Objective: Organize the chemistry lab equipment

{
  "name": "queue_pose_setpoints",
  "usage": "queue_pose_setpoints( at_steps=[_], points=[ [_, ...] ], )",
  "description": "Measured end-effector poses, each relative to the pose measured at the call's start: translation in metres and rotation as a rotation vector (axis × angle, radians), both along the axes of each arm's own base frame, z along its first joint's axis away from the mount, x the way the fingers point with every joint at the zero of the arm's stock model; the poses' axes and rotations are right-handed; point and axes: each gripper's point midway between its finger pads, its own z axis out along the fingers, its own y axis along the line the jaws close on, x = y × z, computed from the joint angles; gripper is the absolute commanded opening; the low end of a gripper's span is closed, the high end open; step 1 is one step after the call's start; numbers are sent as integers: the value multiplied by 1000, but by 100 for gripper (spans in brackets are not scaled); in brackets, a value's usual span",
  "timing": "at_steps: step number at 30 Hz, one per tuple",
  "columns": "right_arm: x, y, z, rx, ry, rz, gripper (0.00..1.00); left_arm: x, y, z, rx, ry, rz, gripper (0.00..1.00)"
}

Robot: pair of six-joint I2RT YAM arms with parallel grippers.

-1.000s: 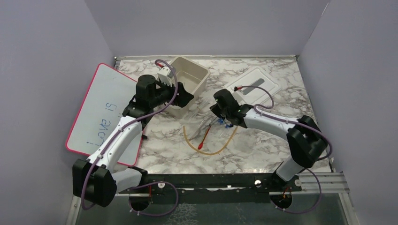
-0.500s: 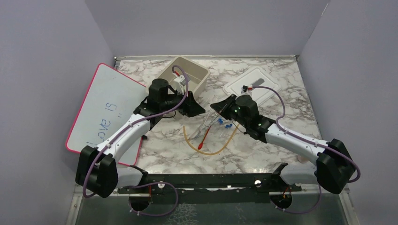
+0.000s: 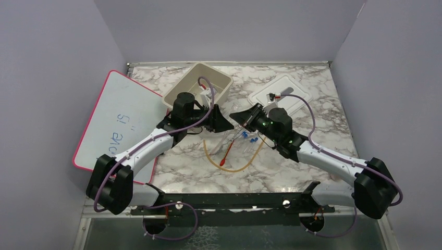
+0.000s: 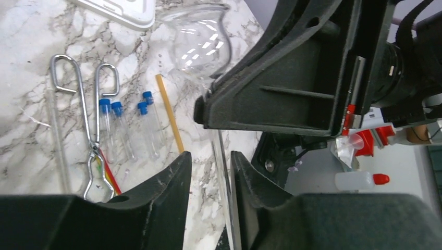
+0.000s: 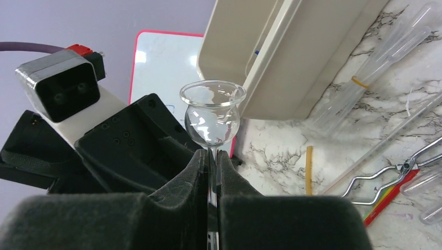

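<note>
My right gripper is shut on the thin stem of a clear glass funnel tube, whose round bulb stands just above the fingertips. My left gripper straddles the same stem. The stem rests against one finger, with a gap to the other. The two grippers meet above the table. Below them lie metal tongs, four blue-capped clear tubes, the amber rubber tube and the red-tipped dropper.
The beige tub stands behind my left arm. Its white lid lies at the back right. A pink-rimmed whiteboard leans at the left. Long clear pipettes lie beside the tub.
My left arm has swung right to meet the right gripper, and its jaws have narrowed around the glass stem. The right arm has shifted and turned, still holding the glass.
</note>
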Motion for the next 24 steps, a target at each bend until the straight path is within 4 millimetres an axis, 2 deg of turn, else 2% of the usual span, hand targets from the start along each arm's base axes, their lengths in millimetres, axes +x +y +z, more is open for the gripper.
queue_pose_setpoints(
  at_steps=[3, 5, 7, 8, 11, 14, 18, 20, 24],
  points=[
    [-2, 0, 1, 8, -5, 13, 5, 4, 1, -3, 5, -6, 24, 23],
    [-3, 0, 0, 7, -3, 18, 8, 7, 1, -3, 8, -16, 39, 15],
    [-2, -1, -1, 6, -2, 16, 18, 7, 1, -2, 9, -28, 41, 5],
    [-2, -1, -2, 6, -2, 17, 27, 6, 0, -1, 9, -36, 39, 0],
    [-3, -1, 1, 6, -20, 24, 45, 9, 2, -2, 19, -62, 45, 0],
    [-4, -2, 7, 5, -41, 30, 52, 11, 4, -5, 42, -78, 59, 0],
    [-9, -8, 20, 10, -79, 28, 54, 22, 10, -5, 105, -103, 97, 0],
    [-11, -13, 29, 12, -98, 18, 54, 32, 12, 3, 137, -131, 123, 0],
    [-18, -28, 45, 6, -138, -15, 54, 66, 21, 32, 223, -238, 209, 0]
  ],
)
